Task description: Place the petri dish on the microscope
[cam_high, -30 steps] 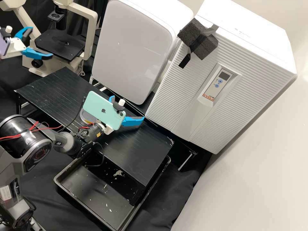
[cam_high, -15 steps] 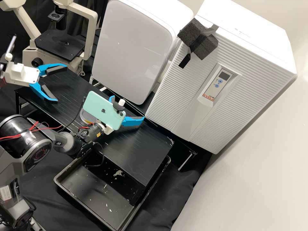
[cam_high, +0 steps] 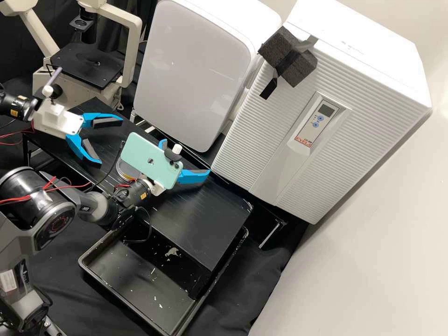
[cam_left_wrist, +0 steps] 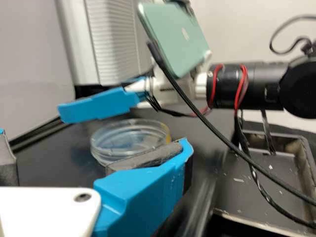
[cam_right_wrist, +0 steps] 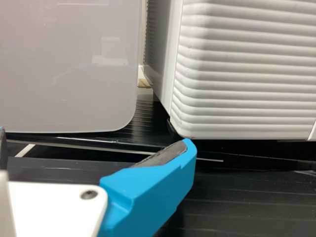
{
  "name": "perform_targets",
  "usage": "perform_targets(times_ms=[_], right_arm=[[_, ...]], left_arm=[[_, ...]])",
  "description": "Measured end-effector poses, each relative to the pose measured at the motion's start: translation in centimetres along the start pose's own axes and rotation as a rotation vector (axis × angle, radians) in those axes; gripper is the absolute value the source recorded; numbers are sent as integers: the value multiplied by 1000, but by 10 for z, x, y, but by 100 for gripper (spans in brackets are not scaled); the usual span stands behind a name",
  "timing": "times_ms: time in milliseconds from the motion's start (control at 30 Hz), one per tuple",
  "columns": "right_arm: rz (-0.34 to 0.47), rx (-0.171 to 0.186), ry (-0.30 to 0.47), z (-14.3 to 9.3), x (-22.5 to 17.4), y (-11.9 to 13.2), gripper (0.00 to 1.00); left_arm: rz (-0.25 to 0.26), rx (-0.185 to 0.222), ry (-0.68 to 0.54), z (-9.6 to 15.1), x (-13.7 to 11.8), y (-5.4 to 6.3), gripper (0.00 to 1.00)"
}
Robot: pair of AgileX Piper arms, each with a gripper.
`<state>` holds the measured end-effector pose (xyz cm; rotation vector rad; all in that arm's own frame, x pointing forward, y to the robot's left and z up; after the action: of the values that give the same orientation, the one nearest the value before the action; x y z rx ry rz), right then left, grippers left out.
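The big ribbed white cabinet [cam_high: 261, 144] stands nearest the wall, a block of dark foam [cam_high: 289, 56] strapped to its upper edge; beside it, toward the robot's left, is the smooth-fronted white appliance [cam_high: 196, 70], with a narrow gap between the two. The long black platform [cam_high: 210, 224] runs in front of them; its near end overhangs the black tray [cam_high: 107, 284], which is flecked with pale scraps. On the robot's left, past the platform's far end, stands the beige microscope [cam_high: 133, 46] with its flat black stage; a strip of platform lies between it and the dish.

The left gripper [cam_high: 111, 141] is spread wide above the platform, pointing across it; the right gripper [cam_high: 186, 156] is also wide, with dark platform between it and the end over the tray. The mint-green phone [cam_high: 151, 161] on the right arm hides much of one right finger; each wrist view cuts off one of its own fingers at the edge.

The petri dish [cam_left_wrist: 123, 138] lies flat on the platform, near and ahead of the left gripper, outside its grasp, and just beside the right arm's wrist; in the left wrist view a finger covers part of its near rim; in the high view the phone covers part of it; I can't tell whether the arm touches it.
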<state>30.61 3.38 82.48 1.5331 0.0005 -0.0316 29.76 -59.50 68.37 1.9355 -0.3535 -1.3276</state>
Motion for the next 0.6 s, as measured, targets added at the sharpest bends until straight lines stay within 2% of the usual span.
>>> perform_targets(times_ms=[133, 233, 500, 600], right_arm=[[0, 0, 0, 0, 0, 0, 100], [0, 0, 0, 0, 0, 0, 100], [0, 0, 0, 0, 0, 0, 100], [0, 0, 0, 0, 0, 0, 100]], left_arm=[[-74, 7, 3, -1, 9, -7, 100], [-84, -20, 14, -1, 12, -4, 100], [-135, -48, 14, 1, 24, 5, 100], [-149, -70, 17, 3, 29, 8, 100]])
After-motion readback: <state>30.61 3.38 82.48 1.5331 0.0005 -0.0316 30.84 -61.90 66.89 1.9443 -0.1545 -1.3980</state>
